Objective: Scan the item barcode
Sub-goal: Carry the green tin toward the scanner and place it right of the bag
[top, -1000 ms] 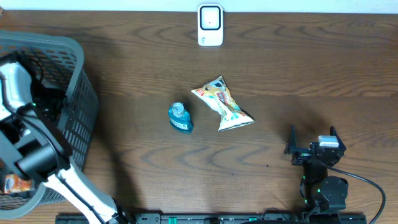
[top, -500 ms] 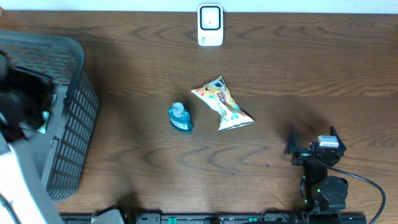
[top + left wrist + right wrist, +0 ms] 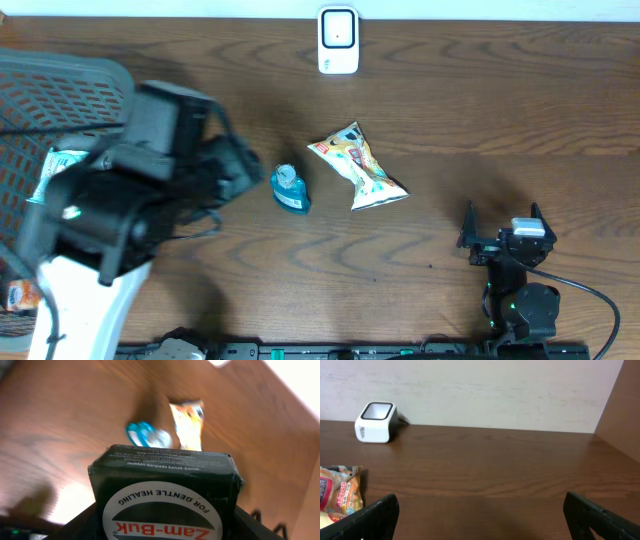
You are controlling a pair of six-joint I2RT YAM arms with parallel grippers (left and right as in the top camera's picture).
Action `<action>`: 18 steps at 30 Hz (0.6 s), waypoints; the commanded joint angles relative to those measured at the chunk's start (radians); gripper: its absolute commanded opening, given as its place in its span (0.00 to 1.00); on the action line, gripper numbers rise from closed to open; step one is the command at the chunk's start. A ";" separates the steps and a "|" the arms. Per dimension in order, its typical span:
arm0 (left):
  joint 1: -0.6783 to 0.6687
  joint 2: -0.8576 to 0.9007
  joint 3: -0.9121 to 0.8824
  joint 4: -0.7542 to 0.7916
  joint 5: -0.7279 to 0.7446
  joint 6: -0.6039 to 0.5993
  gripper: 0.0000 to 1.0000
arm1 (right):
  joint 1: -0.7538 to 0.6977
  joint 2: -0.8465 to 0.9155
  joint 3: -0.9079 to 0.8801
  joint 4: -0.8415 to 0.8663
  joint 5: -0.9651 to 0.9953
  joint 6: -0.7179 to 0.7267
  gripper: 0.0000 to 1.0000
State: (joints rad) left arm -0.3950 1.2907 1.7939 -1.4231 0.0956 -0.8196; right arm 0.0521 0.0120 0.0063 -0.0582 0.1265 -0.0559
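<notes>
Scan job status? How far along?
Done: left gripper holds the Zam-Buk box above the table. In hand: box is near the basket, well short of the scanner at the far edge. Left: present it to the scanner. Right gripper open, idle.

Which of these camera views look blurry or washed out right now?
Overhead: the left arm is smeared, while the snack packet and scanner are crisp. Left wrist: the Zam-Buk box reads clearly, the blue bottle behind is soft, with glare on the table. Right wrist: sharp, evenly lit.
</notes>
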 commanded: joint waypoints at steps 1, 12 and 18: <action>-0.193 0.069 -0.005 0.080 -0.074 -0.025 0.55 | 0.006 -0.005 -0.001 -0.003 -0.002 -0.009 0.99; -0.375 0.492 -0.004 0.426 -0.132 0.039 0.56 | 0.006 -0.005 -0.001 -0.003 -0.002 -0.009 0.99; -0.387 0.743 -0.004 0.716 -0.053 0.112 0.56 | 0.006 -0.005 -0.001 -0.003 -0.002 -0.009 0.99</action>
State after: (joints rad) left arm -0.7765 1.9442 1.7927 -0.7860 -0.0063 -0.7609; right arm 0.0521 0.0120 0.0063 -0.0582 0.1265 -0.0559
